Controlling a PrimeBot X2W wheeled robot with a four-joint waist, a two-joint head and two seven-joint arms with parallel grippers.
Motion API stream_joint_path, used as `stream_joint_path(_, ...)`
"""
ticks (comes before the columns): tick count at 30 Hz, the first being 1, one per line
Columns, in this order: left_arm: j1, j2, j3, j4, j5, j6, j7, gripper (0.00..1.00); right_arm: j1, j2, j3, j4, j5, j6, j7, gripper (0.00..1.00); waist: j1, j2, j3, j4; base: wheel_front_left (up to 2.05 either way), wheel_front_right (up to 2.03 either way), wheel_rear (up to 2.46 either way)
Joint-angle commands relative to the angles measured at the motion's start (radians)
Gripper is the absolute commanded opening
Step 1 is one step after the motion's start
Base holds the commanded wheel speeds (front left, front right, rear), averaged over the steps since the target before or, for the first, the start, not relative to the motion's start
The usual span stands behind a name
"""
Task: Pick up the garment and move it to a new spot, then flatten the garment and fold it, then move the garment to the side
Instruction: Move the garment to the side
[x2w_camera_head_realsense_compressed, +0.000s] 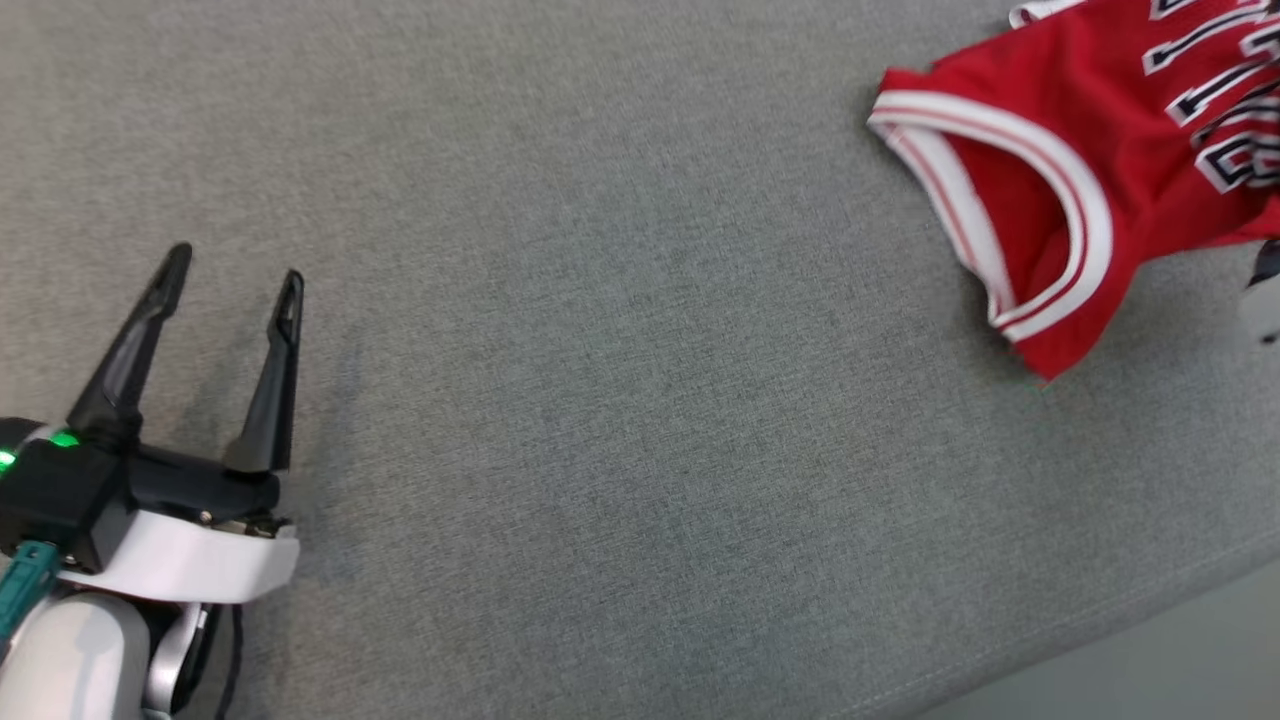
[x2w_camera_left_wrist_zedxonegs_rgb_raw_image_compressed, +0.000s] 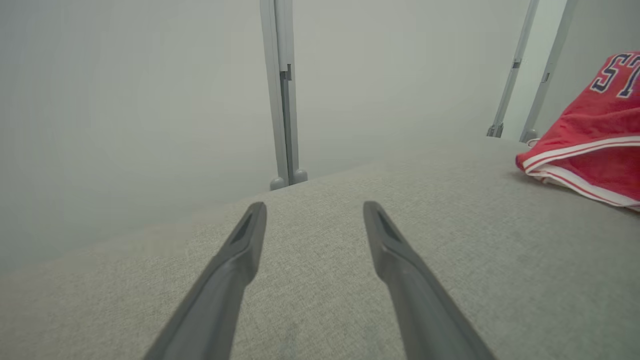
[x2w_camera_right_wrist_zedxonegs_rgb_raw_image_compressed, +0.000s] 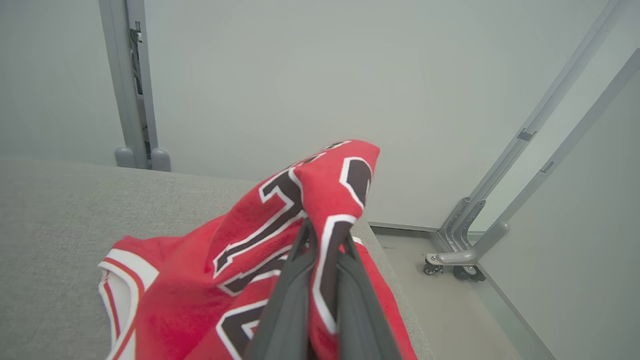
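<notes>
The garment (x2w_camera_head_realsense_compressed: 1060, 160) is a red sleeveless jersey with white-striped trim and dark numbers, bunched at the upper right of the grey surface in the head view. From the right wrist view, the jersey (x2w_camera_right_wrist_zedxonegs_rgb_raw_image_compressed: 260, 250) rises in a peak, and my right gripper (x2w_camera_right_wrist_zedxonegs_rgb_raw_image_compressed: 324, 240) is shut on a fold of it. A small piece of the right arm (x2w_camera_head_realsense_compressed: 1262, 295) peeks in at the head view's right edge. My left gripper (x2w_camera_head_realsense_compressed: 235, 275) stands open at the lower left, far from the jersey (x2w_camera_left_wrist_zedxonegs_rgb_raw_image_compressed: 590, 145), with nothing between its fingers (x2w_camera_left_wrist_zedxonegs_rgb_raw_image_compressed: 245, 240).
The grey fabric surface (x2w_camera_head_realsense_compressed: 620, 400) spreads wide between the two arms; its stitched front edge (x2w_camera_head_realsense_compressed: 1080, 640) runs along the lower right. Pale walls and grey metal posts (x2w_camera_left_wrist_zedxonegs_rgb_raw_image_compressed: 282, 95) stand beyond the far edge. A wheeled frame base (x2w_camera_right_wrist_zedxonegs_rgb_raw_image_compressed: 455, 260) sits on the floor to the right.
</notes>
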Motion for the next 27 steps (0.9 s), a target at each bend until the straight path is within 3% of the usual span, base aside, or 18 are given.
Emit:
stream_joint_path(1,-0.018,0.01,0.008,-0.011,0.009,-0.001,0.006,1.0,-0.027,-0.013,-0.015,0.021,0.0,-0.001,-0.014,0.0,0.0,-0.0001,0.03,-0.016,0.0,0.0,0.0)
stream_joint_path(9,-0.036,0.041,0.01,-0.065,0.014,0.001,0.039,1.0,-0.137,-0.028,-0.109,0.191,-0.016,-0.001,-0.051,0.0,0.0,-0.0001,0.089,-0.014,0.0,0.0,0.0)
stream_joint_path(10,-0.037,0.044,0.01,-0.071,0.014,0.002,0.04,1.0,-0.146,-0.023,-0.116,0.211,-0.017,-0.001,-0.053,0.12,0.0,-0.0001,0.096,-0.014,0.0,0.0,0.0)
stream_joint_path(12,-0.037,0.048,0.012,-0.078,0.014,0.004,0.045,1.0,-0.158,-0.012,-0.134,0.243,-0.013,-0.001,-0.055,0.76,0.0,-0.0001,0.105,-0.014,0.0,0.0,0.0)
stream_joint_path(13,-0.035,0.051,0.013,-0.079,0.013,0.006,0.049,1.0,-0.162,-0.004,-0.132,0.253,-0.015,-0.001,-0.056,0.8,0.0,-0.0001,0.108,-0.015,0.0,0.0,0.0)
stream_joint_path(14,-0.034,0.052,0.014,-0.082,0.012,0.007,0.051,1.0,-0.161,0.001,-0.129,0.26,-0.024,-0.001,-0.058,1.0,0.0,-0.0001,0.111,-0.016,0.0,0.0,0.0)
stream_joint_path(27,-0.007,0.027,-0.002,-0.044,-0.008,0.024,0.03,1.0,0.019,0.127,-0.23,0.066,-0.064,-0.001,-0.058,1.0,0.0,-0.0001,0.032,-0.014,0.0,0.0,0.0)
